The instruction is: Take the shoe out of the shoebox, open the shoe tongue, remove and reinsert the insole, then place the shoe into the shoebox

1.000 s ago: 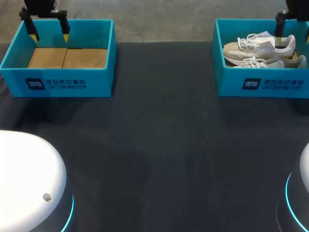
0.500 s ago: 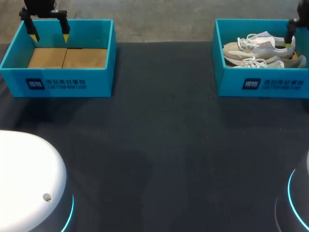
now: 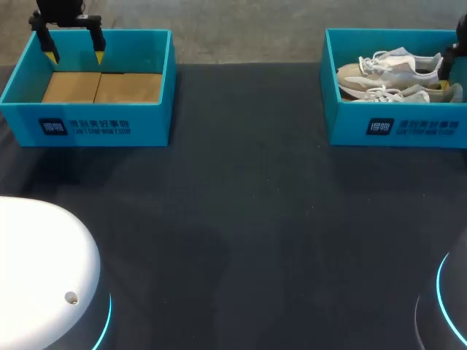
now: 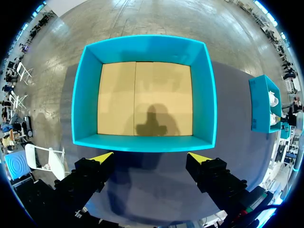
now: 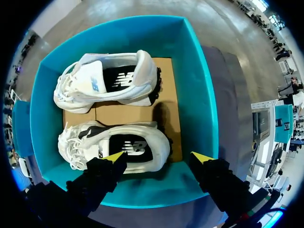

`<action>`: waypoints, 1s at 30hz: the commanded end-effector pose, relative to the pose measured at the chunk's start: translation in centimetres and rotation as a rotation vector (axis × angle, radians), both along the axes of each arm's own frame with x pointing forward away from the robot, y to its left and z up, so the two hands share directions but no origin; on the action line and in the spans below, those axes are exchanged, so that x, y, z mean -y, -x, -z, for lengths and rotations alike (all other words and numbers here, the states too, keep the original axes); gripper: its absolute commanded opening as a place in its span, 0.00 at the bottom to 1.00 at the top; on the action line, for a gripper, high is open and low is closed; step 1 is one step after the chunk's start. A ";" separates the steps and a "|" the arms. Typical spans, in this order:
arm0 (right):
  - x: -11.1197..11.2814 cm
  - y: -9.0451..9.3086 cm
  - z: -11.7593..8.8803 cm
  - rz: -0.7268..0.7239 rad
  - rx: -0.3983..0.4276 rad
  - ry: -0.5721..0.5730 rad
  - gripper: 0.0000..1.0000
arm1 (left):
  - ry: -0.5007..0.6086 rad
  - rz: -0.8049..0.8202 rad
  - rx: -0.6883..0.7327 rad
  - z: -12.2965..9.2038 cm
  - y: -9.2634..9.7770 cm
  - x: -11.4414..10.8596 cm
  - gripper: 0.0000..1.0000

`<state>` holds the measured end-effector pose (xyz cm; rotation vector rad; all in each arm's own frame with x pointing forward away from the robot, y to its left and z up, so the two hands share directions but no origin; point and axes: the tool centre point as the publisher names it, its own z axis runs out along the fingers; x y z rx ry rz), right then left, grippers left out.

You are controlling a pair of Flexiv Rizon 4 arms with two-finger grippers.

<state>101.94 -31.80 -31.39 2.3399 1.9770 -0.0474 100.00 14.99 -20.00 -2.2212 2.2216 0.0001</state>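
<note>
teal shoebox [image 5: 202, 104] (shoes [image 5: 109, 78] seemingly apart), left end effector [image 4: 151, 155] open, right end effector [image 5: 157, 156] open

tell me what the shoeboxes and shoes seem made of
The empty shoebox and the full shoebox look like cardboard: matte teal walls, bare brown floor with a flap seam. The near shoe and far shoe seem to have white and beige textile or synthetic uppers, laces and dark fabric insoles; leather or not cannot be told.
</note>
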 end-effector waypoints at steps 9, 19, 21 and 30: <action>-0.2 -0.8 2.3 -0.018 -0.012 0.017 0.69 | 0.000 0.000 0.000 0.0 0.0 0.0 1.00; 0.5 -0.9 4.1 -0.005 -0.020 0.029 0.71 | 0.000 0.000 0.000 0.0 0.0 0.0 1.00; 0.6 -0.9 4.7 -0.003 -0.017 0.031 0.70 | 0.000 0.000 0.000 0.0 0.0 0.0 1.00; 0.7 -0.8 6.2 0.002 -0.024 0.044 0.51 | 0.000 0.000 0.000 0.0 0.0 0.0 1.00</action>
